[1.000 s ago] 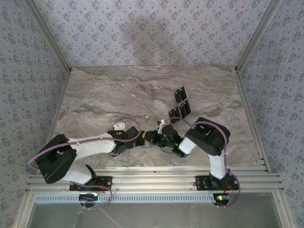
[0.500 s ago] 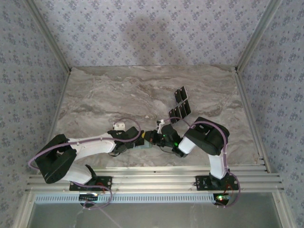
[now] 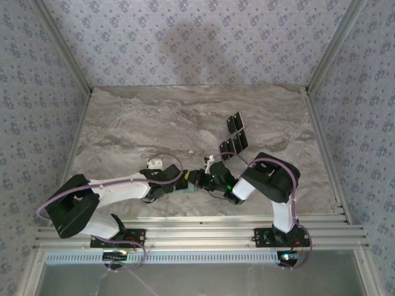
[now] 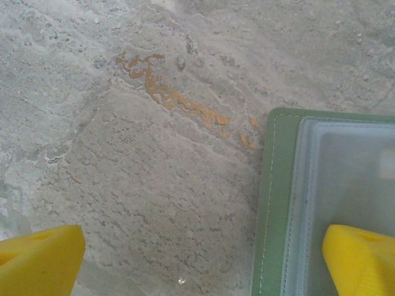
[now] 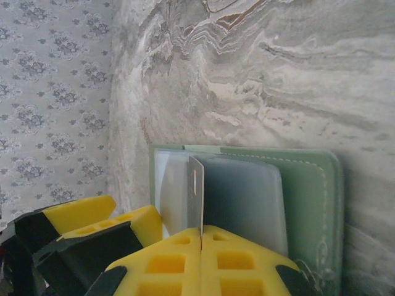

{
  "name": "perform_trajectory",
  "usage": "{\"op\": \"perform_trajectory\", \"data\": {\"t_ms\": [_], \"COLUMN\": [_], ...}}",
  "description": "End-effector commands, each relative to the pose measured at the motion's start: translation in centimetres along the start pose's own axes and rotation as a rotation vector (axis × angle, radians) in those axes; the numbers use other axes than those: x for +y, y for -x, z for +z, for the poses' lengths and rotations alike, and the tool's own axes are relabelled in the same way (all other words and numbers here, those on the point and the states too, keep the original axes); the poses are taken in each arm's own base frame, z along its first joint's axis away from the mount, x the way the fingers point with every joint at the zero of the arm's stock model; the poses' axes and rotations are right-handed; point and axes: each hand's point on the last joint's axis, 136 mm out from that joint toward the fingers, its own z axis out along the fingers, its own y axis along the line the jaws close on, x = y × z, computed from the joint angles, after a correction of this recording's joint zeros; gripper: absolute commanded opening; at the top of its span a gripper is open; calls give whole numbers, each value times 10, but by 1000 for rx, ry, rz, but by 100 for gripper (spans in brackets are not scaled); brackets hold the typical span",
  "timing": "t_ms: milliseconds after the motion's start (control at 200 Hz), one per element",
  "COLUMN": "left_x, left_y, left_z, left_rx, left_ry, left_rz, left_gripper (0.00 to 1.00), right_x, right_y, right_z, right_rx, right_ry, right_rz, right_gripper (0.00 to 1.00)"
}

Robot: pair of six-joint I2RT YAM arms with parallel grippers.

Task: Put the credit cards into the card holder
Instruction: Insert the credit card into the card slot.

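From above, we see six loose cards [image 3: 233, 137] lying on the table [image 3: 142, 123], beyond the arms. The right wrist view adds what that one cannot. The right gripper [image 5: 202, 237] is clamped tight on one card [image 5: 196, 191], held edge-on over the open wallet [image 5: 308, 185]. In the left wrist view, the left gripper [image 4: 203, 250] is spread wide and holds nothing, with one finger [image 4: 361, 259] over the wallet's clear slot.

Even, soft light throughout, with a faint shadow on the back wall [image 3: 185, 37].
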Motion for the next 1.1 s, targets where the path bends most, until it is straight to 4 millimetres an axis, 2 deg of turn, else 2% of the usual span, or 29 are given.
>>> {"op": "perform_trajectory", "data": {"t_ms": [0,485,1094], "left_x": [15,14,15], "left_y": [-20,-20,-21], "left_z": [2,2,2], "left_rx": [63,64,65], "left_ry": [47,47,46], "left_rz": [63,63,64], "left_gripper": [100,100,100], "right_x": [-25,-18,-13], "right_y": [-4,-12,-10], "right_z": [-8,5,6], "right_rx": [3,60,48], "right_ry": [-111,-63,13], "right_rz": [-13,-17,42], "right_gripper": [0,0,0]}}
